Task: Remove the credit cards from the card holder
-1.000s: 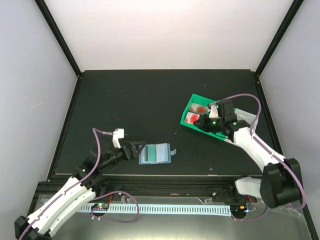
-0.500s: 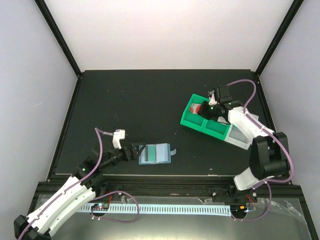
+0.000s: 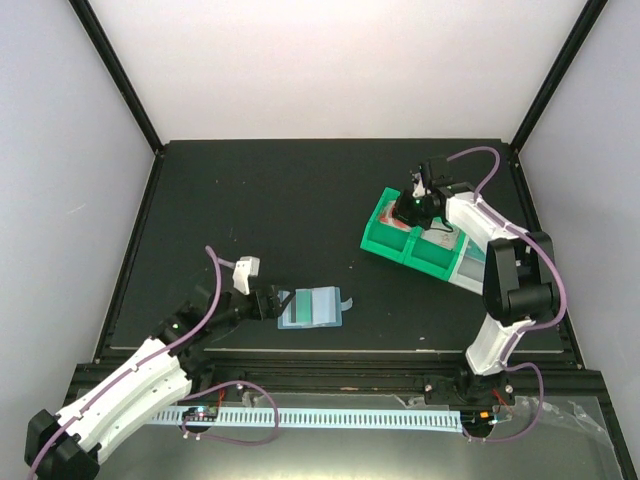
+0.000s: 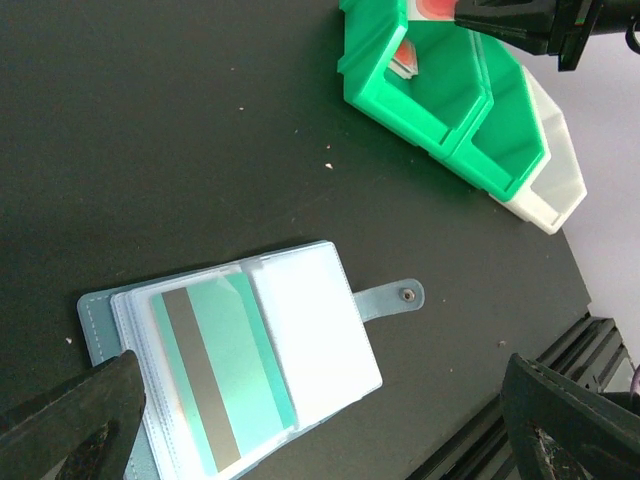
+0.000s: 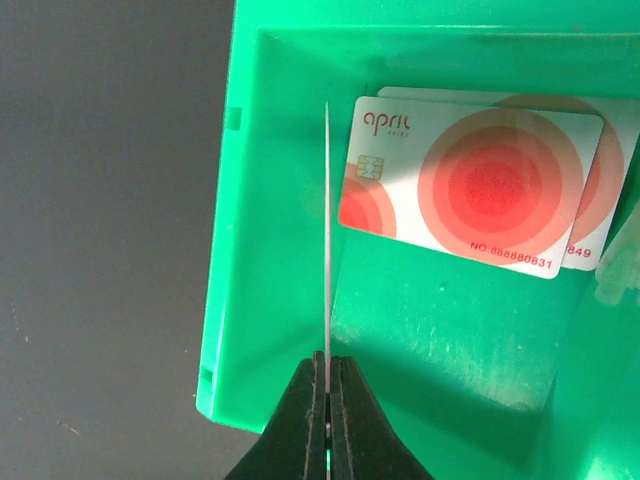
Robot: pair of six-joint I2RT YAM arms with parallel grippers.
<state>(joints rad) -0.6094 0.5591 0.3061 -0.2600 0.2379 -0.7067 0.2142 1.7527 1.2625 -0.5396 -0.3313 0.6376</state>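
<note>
Black table (image 3: 250, 200) | right end effector (image 5: 327, 372) pinching card (image 5: 327, 230) | left end effector (image 3: 268, 303) splayed

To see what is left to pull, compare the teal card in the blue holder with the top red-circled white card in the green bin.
The thin teal plastic card is tucked in the light blue folding card holder; the top white plastic card with red circles sits loose in the green plastic bin. The teal card shows a dark stripe; the white card shows a chip and print. Both are thin rectangles.
</note>
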